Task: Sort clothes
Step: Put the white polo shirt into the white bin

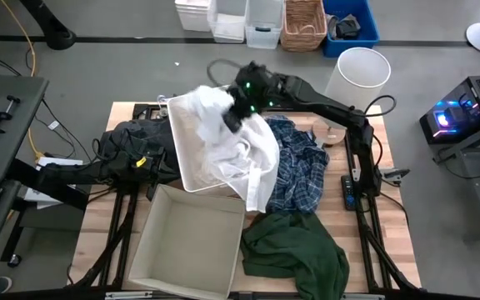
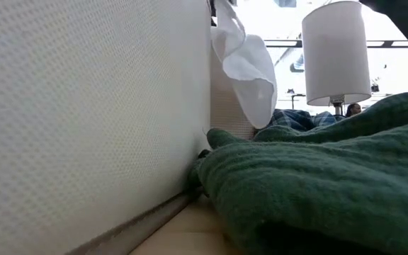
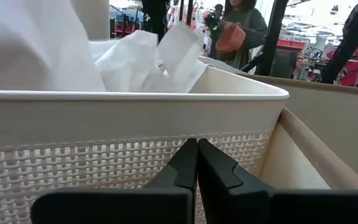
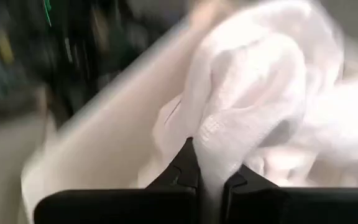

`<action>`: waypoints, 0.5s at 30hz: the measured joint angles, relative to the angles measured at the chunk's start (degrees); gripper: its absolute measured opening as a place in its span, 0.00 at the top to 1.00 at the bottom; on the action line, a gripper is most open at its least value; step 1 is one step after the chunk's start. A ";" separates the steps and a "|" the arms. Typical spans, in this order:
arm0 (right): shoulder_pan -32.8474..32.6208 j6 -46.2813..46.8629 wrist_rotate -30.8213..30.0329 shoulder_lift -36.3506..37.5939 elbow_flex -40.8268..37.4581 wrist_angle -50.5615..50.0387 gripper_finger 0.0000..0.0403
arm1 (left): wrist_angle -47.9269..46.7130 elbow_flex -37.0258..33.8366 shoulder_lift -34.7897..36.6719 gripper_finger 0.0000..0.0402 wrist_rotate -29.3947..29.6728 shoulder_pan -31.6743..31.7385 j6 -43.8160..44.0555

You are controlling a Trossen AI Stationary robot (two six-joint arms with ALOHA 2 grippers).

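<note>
A white slotted basket at the table's middle holds white clothes. My right gripper is above the basket's far part, shut on a white garment. The garment also shows hanging in the low view. A blue-and-white plaid shirt lies right of the basket. A dark green garment lies at the near right. Black clothes lie left of the basket. My left gripper is shut, low at the basket's left outer wall. My right gripper pinches a bunched fold of the white garment between its two fingers, coming from above and pointing down. The cloth hangs slack below the fingers. Its lower part drapes over the basket's right rim. My left gripper's shut tips stand at the basket's wall; whether they touch it I cannot tell.
An open beige box stands at the near edge, in front of the basket. A tall white lampshade stands at the far right corner. Bins and a wicker basket stand on the floor beyond. A person stands in the room behind.
</note>
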State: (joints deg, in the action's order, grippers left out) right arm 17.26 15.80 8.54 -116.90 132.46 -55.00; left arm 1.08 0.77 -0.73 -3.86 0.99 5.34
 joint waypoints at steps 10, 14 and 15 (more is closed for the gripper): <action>-6.33 -9.09 0.11 -0.54 0.02 -19.96 0.77 | 0.00 0.00 0.00 1.00 0.00 -0.01 0.00; -9.69 -12.90 -4.20 -0.57 0.03 -21.71 0.58 | 0.00 -0.01 0.00 1.00 -0.01 0.00 0.00; -10.47 -14.51 -5.49 -0.57 0.25 -22.42 0.53 | 0.00 -0.02 0.00 1.00 0.00 0.00 0.00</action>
State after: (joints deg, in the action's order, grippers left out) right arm 6.79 1.28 3.05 -117.47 132.71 -77.42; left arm 1.08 0.75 -0.73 -3.86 0.99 5.34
